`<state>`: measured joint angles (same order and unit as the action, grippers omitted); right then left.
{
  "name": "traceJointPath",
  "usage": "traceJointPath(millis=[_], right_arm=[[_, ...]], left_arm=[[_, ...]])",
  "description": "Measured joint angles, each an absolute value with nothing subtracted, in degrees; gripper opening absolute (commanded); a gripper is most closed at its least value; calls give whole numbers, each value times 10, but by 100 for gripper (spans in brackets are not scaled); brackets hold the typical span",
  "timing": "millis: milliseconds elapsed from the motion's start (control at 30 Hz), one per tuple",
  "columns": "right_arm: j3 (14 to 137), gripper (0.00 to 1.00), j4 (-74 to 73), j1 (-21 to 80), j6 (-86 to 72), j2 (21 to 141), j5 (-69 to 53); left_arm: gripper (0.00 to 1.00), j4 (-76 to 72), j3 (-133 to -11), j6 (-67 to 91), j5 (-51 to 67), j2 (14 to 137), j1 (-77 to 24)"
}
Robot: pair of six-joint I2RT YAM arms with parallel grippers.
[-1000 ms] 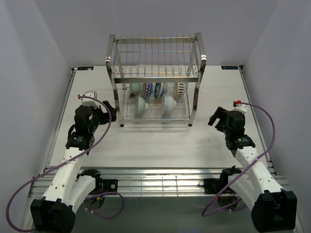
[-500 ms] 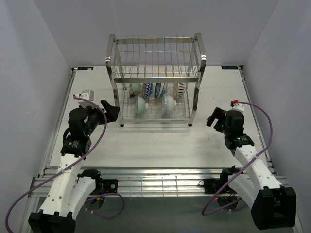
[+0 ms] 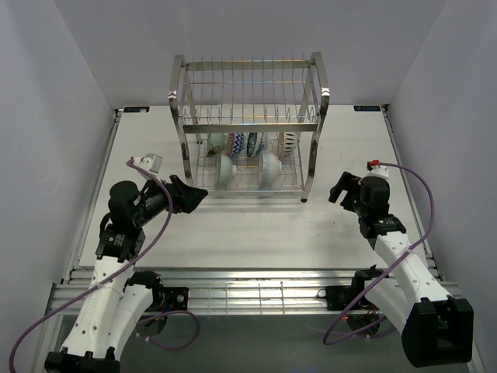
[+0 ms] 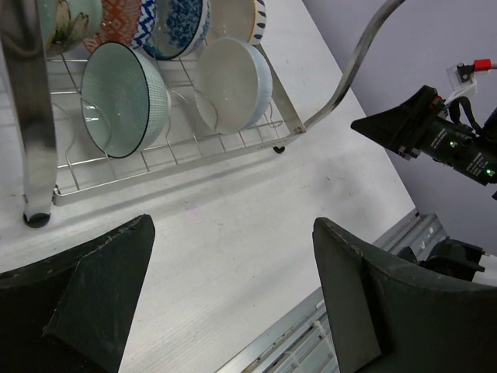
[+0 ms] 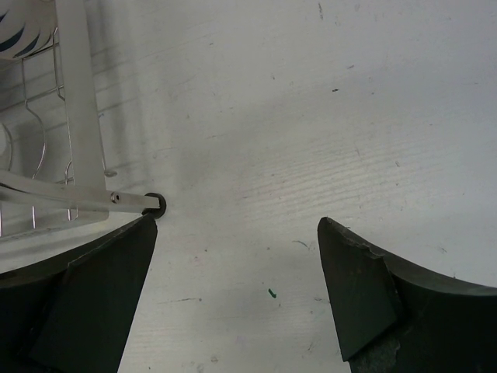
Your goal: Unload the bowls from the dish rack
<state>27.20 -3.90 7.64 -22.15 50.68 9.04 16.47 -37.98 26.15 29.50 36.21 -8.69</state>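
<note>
Swinging in toward the tall shiny steel-wire dish rack (image 3: 248, 124), the left gripper (image 3: 189, 199) now points at its lower tier, jaws wide and empty. The right gripper (image 3: 340, 188) waits near the rack's right post, equally wide, holding nothing. A mint-green bowl (image 4: 124, 99), a white bowl (image 4: 233, 84) and the patterned bowls (image 4: 175, 19) behind them stand in that tier, perhaps six in all, though they are hard to count. Unloading, I'd say, hasn't started.

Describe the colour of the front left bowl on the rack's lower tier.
Pale mint-green bowl with a dark rim, best seen in the left wrist view.
</note>
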Motion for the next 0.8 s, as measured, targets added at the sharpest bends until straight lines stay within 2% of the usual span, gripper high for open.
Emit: traceJointPath(millis=[333,800], right_arm=[[263,90,-22,76,-219,508,66],[260,91,-11,76,-219,515,46]], left_arm=[[91,102,-344,283,315,418,-109],[85,-46,-296,304,161,518,-201]])
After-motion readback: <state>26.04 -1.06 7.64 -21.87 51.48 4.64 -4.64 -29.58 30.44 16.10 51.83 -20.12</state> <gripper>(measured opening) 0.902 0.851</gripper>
